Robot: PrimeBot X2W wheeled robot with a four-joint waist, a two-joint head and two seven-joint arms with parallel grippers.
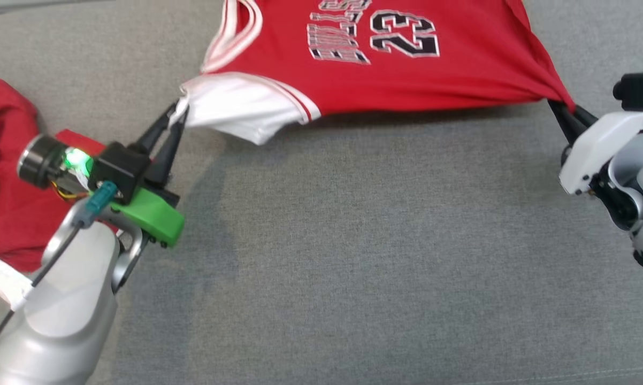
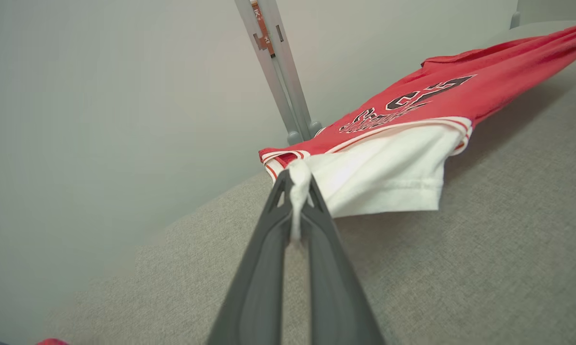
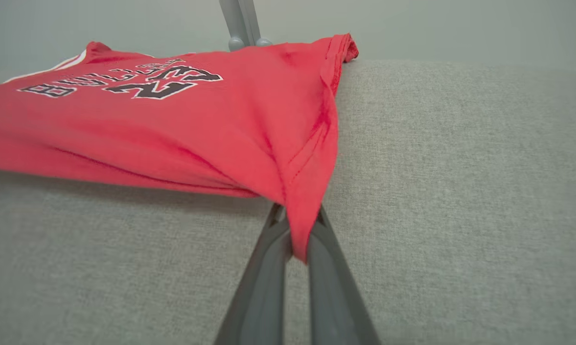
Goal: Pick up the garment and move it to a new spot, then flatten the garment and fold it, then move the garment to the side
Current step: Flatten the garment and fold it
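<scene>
The jersey hung stretched just above the grey surface. The left fingers were clamped on its white corner and the right fingers on a red corner. Flattening seemed in hand; next, lower it evenly, keeping it taut.

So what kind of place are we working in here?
Probably an indoor test station for folding: grey fabric-covered surface, plain pale wall, metal stand behind, red jersey stretched out.
</scene>
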